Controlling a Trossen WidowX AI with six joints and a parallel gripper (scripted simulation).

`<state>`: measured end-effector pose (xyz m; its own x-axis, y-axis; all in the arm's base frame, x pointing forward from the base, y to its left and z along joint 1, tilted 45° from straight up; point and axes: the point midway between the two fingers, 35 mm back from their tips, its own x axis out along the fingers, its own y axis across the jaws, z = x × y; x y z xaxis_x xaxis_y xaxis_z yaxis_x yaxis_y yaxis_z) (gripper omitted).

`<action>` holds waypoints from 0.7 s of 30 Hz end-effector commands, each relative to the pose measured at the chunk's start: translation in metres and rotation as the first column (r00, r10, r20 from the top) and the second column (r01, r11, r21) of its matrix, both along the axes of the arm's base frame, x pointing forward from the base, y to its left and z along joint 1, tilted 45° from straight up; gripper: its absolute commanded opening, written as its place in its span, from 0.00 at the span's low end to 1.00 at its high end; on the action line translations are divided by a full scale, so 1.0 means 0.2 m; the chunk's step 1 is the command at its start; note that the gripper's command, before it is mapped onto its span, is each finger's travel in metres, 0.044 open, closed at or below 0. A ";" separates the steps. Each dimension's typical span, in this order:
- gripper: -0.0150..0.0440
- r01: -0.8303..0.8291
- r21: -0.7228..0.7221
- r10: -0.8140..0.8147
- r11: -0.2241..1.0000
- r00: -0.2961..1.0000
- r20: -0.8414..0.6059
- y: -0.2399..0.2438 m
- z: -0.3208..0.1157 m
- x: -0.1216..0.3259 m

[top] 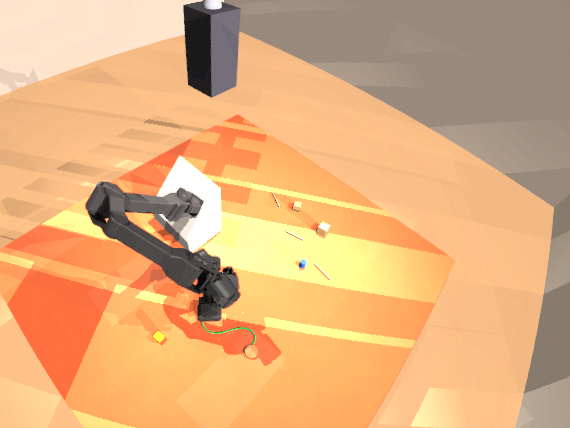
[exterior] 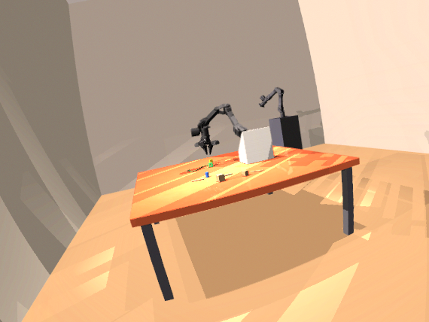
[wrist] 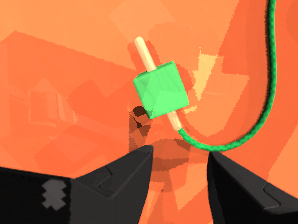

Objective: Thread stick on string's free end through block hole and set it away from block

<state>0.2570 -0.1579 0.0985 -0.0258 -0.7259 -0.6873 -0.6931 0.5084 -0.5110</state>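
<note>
The green block [wrist: 161, 91] [exterior: 211, 165] stands on the table. The thin wooden stick [wrist: 145, 52] lies through its hole: a longer piece shows at the far side, a short piece at the near side. The green string [wrist: 272, 75] [top: 232, 330] joins the near end, outside the block, and curves to the round wooden button [top: 251, 352]. My gripper [wrist: 180, 158] [exterior: 208, 153] is partly open and empty, above the table, with its fingertips apart just below the stick's string end in the wrist view. In the top view the arm hides the block and stick.
A yellow cube [top: 159, 337] lies left of the button. Loose sticks [top: 276, 200] [top: 294, 235] [top: 322, 271], two small wooden blocks [top: 297, 206] [top: 323, 229] and a blue cylinder [top: 302, 264] [exterior: 207, 174] lie farther off. A white wedge [exterior: 260, 147] stands by the arm's base.
</note>
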 end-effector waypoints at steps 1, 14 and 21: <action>0.46 0.296 0.043 -0.294 0.954 0.906 0.304 0.02 -0.04 0.01; 0.46 0.711 0.486 -0.683 0.508 -0.012 0.731 0.09 -0.11 0.04; 0.46 0.656 0.690 -0.609 0.307 -0.421 0.672 0.11 -0.14 0.04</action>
<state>0.2634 -0.1443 0.0853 -0.0230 -0.7217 -0.6919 0.4922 0.5942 -0.6361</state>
